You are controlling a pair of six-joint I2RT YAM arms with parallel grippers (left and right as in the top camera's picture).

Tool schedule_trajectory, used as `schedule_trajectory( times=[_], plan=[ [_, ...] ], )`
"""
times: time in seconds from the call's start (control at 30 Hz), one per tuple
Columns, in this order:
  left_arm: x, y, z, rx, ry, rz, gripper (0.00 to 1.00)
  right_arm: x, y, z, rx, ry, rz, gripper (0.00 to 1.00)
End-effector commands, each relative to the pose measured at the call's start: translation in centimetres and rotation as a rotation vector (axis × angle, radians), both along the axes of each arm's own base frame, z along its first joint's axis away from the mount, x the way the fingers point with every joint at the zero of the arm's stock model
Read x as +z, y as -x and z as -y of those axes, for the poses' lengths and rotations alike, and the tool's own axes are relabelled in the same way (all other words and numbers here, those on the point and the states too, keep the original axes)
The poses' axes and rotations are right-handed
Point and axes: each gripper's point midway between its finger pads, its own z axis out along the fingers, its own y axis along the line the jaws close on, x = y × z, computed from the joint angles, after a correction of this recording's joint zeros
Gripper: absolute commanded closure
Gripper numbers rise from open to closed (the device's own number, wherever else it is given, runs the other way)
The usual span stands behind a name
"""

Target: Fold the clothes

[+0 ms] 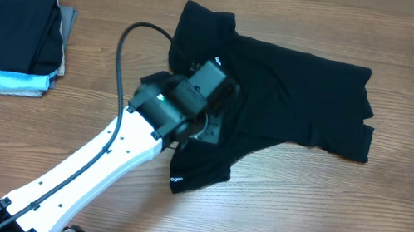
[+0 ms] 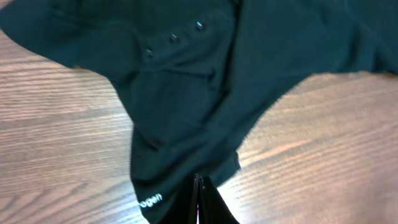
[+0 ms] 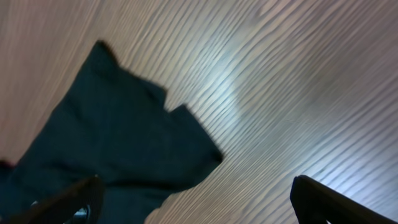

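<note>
Folded garment stack (image 1: 8,36) well left of T-shirt (image 1: 296,89).

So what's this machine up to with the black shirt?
A two-armed robot is working on folding a black T-shirt, which lies crumpled and not yet folded on the wooden table. The left pincer is shut and empty above the cloth near a sleeve. The right pincer hangs open and empty beyond the shirt's other end. A stack of folded clothes sits off to one side.

Overhead looks down; wrists (close) share T-shirt (image 1: 296,89).
</note>
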Motion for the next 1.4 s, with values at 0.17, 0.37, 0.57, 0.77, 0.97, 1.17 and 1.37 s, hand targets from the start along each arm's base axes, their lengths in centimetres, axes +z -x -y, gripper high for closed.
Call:
schedule_trajectory(
  times=[0.17,0.37,0.57,0.77,0.97,1.17,1.37],
  plan=[
    [-0.8,-2.2,-5.3,0.096,-0.069,-0.036,0.96,-0.3,2.4,-2.9,0.049,-0.104,-0.074,0.55],
    [-1.6,-3.1,-6.4,0.106,-0.086,-0.045,0.90,-5.2,2.8,-4.1,0.068,-0.150,-0.112,0.87],
    [-3.0,-3.6,-6.2,0.104,-0.102,-0.071,0.89,-9.8,1.4,-6.4,0.187,-0.172,-0.085,0.94],
    [-4.8,-3.4,-6.2,0.098,-0.128,-0.131,0.88,-12.0,-0.4,-7.2,0.261,-0.148,-0.071,0.65],
    [-5.4,-2.8,-6.4,0.096,-0.147,-0.165,0.89,-14.1,-0.2,-6.5,0.232,-0.138,-0.128,0.34],
    [-5.4,-2.7,-6.5,0.096,-0.149,-0.168,0.88,-16.2,0.7,-6.9,0.100,-0.193,-0.199,0.38],
    [-5.5,-2.7,-6.5,0.096,-0.150,-0.172,0.87,-17.7,1.2,-7.1,-0.004,-0.207,-0.219,0.45]
  ],
)
